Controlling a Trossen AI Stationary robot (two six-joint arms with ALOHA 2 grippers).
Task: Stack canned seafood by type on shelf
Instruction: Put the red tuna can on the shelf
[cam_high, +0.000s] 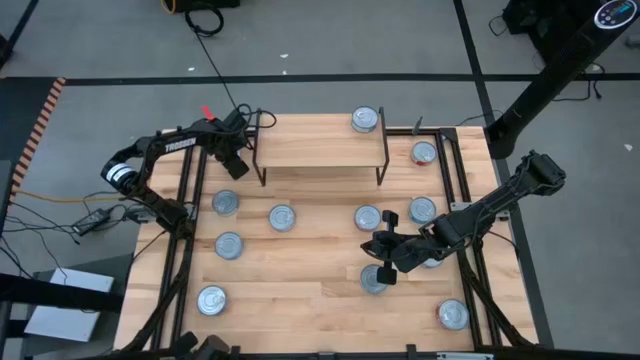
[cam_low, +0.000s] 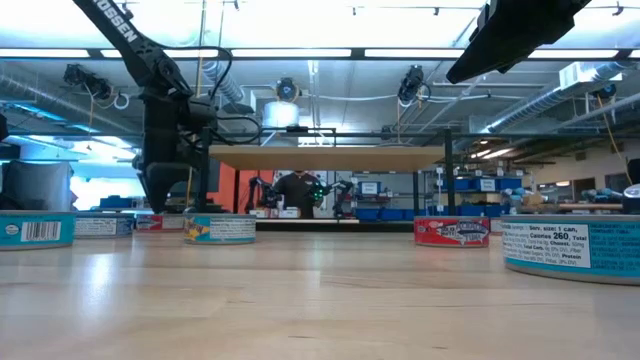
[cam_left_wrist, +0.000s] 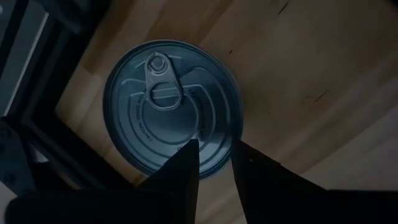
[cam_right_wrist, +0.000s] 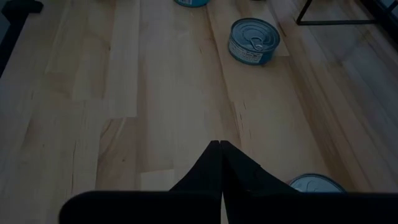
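High view: near the front edge of the tabletop (cam_high: 300, 300), one tin (cam_high: 211, 300) lies at front left and a red-labelled tin (cam_high: 452, 314) at front right. The right end effector (cam_high: 381, 258) hovers over the right half of the tabletop, directly beside a tin (cam_high: 373, 280) that is partly hidden under it. Its fingers (cam_right_wrist: 219, 174) are pressed together with no gap and hold nothing (the right wrist view confirms this).

Across the middle of the tabletop, further tins are spread well apart from one another: one at (cam_high: 229, 245), one at (cam_high: 282, 217), one at (cam_high: 367, 217), and one at (cam_high: 422, 210). Another tin (cam_high: 226, 203) sits near the left end of the shelf (cam_high: 320, 148).

The left end effector (cam_high: 234, 165) is positioned above that last tin, just beside the shelf's left legs. In the left wrist view, its two fingers (cam_left_wrist: 180, 180) stand slightly parted over the rim of the silver pull-tab lid (cam_left_wrist: 171, 106); the fingers are released and clamp nothing.

At the far side, the shelf stands on thin black legs. One tin (cam_high: 365, 121) sits at its back right corner; from the high view it cannot be told whether it rests on the shelf surface or on the tabletop behind. A red-labelled tin (cam_high: 424, 154) lies on the tabletop just to the right of the shelf.

In the low view, the shelf surface (cam_low: 325, 157) appears bare of tins along its visible front edge.
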